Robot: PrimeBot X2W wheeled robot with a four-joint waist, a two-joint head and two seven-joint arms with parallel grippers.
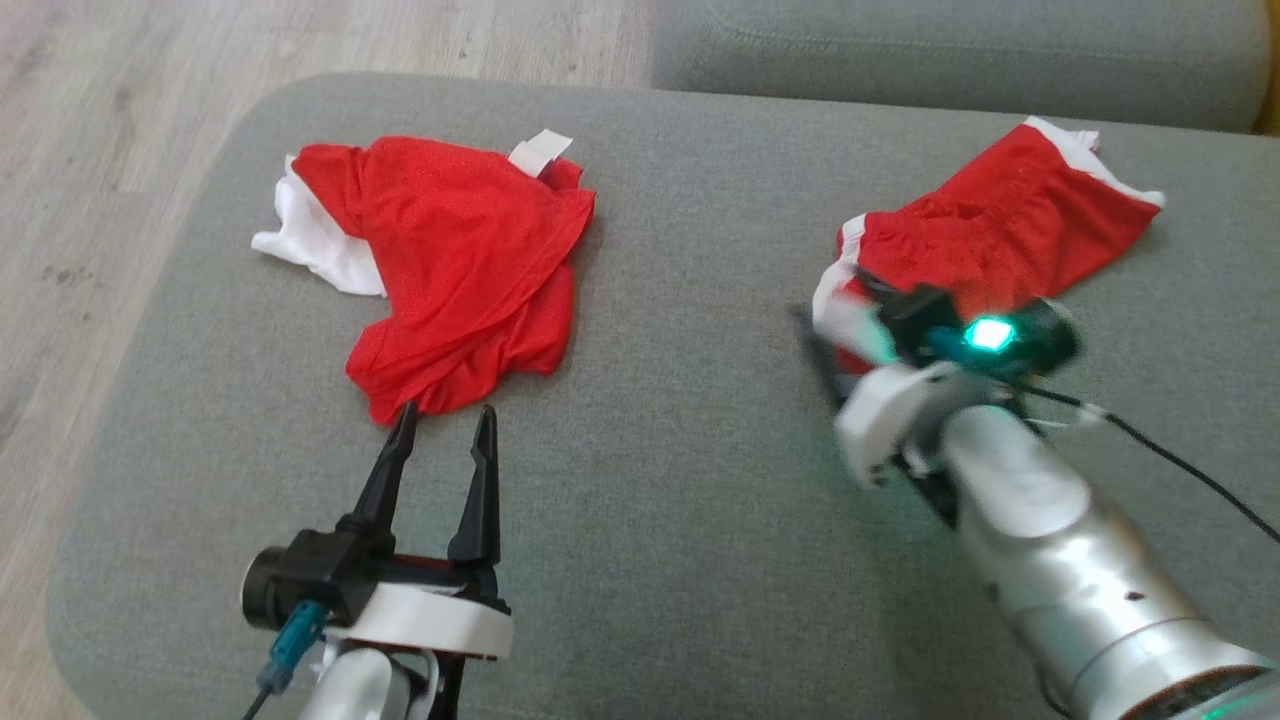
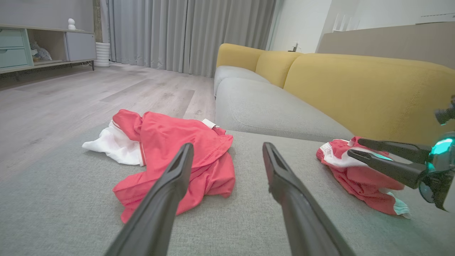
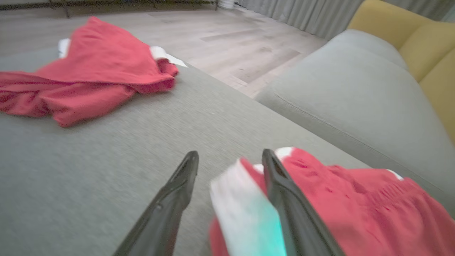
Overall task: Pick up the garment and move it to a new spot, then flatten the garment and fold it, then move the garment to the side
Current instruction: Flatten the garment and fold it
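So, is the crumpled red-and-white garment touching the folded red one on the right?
Apart. The head view shows bare grey sofa cushion between the crumpled red-and-white garment and the folded red garment.

Head looks down; both wrists skim low (sharing the cushion (image 1: 680, 250)).

light: soft, even | shadows: faint | blur: motion smear around right tool (image 3: 230, 158) | edges: wide-angle bowing

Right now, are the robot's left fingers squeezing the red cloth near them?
No, the left fingers stand wide apart and grip nothing; the red garment lies loose on the grey cushion in front of them.
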